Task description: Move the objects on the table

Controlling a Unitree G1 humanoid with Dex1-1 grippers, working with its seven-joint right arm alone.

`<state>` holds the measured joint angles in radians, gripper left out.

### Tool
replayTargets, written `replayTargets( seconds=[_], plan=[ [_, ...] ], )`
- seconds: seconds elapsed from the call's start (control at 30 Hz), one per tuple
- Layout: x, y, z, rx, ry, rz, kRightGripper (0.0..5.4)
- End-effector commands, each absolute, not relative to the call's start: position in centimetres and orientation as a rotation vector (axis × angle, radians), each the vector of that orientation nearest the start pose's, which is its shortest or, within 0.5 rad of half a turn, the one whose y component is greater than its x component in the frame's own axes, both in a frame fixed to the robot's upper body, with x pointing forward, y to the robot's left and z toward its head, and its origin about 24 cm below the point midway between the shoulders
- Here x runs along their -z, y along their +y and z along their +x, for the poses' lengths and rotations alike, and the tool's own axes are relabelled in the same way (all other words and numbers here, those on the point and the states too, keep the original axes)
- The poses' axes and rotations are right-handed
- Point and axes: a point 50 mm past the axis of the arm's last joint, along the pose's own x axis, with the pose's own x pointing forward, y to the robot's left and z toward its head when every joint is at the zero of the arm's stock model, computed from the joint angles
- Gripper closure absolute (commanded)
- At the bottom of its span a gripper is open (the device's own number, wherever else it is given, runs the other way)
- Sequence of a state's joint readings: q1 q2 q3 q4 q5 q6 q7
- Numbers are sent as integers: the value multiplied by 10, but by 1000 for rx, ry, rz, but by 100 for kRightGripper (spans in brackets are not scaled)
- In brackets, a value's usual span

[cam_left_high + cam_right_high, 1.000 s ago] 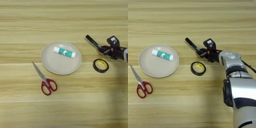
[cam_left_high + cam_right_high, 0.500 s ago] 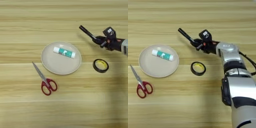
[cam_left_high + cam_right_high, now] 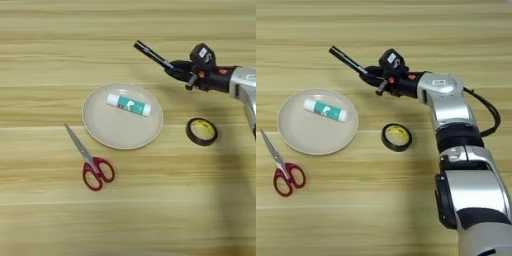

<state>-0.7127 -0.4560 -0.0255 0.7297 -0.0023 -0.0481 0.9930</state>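
Fingers of the right gripper (image 3: 370,74) are clamped on the near end of the marker pen (image 3: 153,54), which juts up and to the left clear of the tabletop (image 3: 60,40). Over the last second the pen has been lifted and carried away from the tape ring (image 3: 395,137), farther back and leftward, so it now hangs beyond the plate (image 3: 107,137); I judge this a carry in progress, with a set-down spot yet to be chosen. The pen is slim, black and straight, its far tip free. The tape ring lies flat near the plate's right side, a glue stick (image 3: 325,110) rests in the plate, and the red-handled scissors (image 3: 91,162) lie closed to its lower left.
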Motion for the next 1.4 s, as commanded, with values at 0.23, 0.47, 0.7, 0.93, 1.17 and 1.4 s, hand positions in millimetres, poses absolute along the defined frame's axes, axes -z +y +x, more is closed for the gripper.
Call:
replayTargets(
  seconds=[0.23,0.47,0.7,0.93,1.17,1.4],
  plan=[
    [-148,-167,354,-953,6,-468,455],
    [-141,-152,346,-1021,17,-482,455],
    [-131,-144,338,-1076,48,-496,455],
    [-122,-144,332,-1108,83,-510,455],
    [-113,-142,328,-1135,115,-517,455],
    [-105,-140,326,-1158,150,-523,455]
  ],
)
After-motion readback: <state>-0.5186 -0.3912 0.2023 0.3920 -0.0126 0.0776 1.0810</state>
